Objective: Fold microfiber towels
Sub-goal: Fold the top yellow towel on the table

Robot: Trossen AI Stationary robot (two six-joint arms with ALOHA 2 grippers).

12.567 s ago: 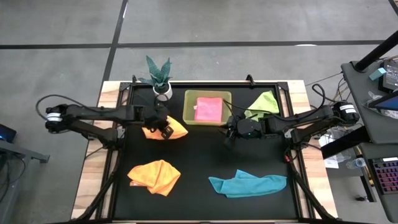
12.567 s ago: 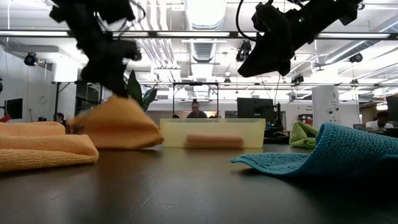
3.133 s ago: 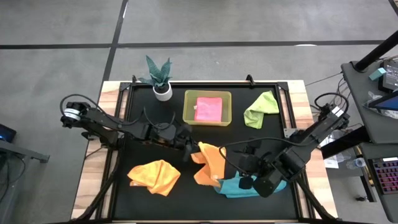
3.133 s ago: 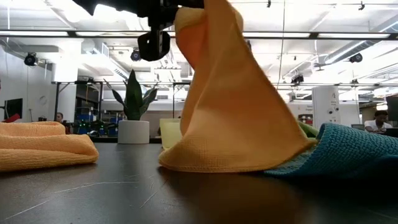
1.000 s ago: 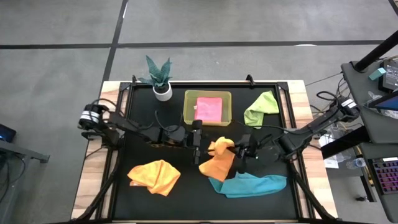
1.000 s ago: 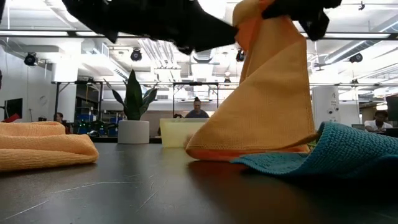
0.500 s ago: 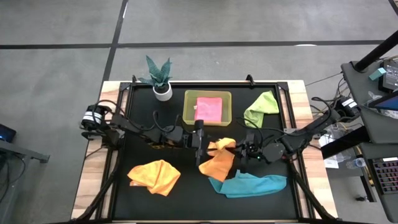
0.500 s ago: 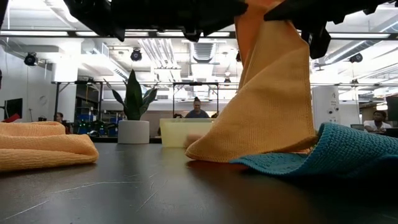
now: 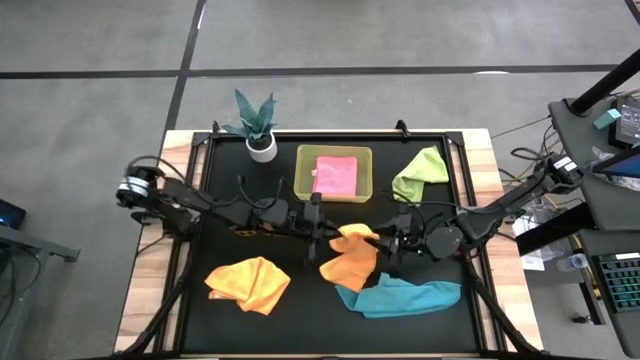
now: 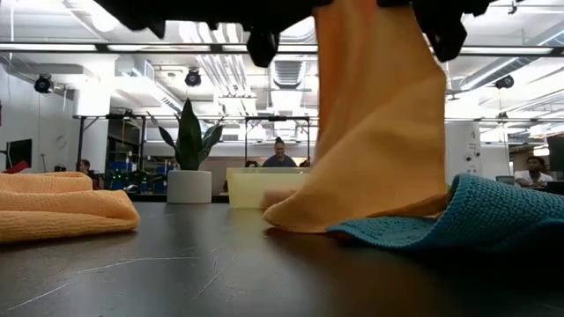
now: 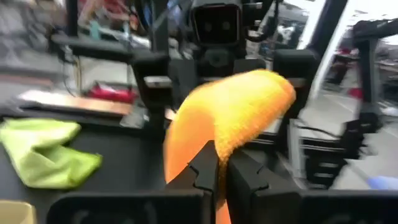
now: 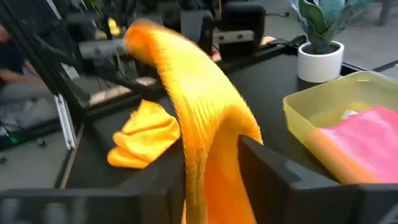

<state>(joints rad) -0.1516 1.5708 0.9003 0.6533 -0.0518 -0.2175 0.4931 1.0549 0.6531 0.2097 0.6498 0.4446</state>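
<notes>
I've got the left pincer [image 9: 318,228] and right pincer [image 9: 393,243] both clamped on the orange towel [image 9: 350,258], lifted mid-table, its bottom edge touching the teal towel [image 9: 400,296].

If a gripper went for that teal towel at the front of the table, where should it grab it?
Probably the teal towel is best taken at its right-hand end, coming straight down from above. That end lies flat and bare, while its left end is tucked under the hanging orange towel, which both grippers hold up.
</notes>
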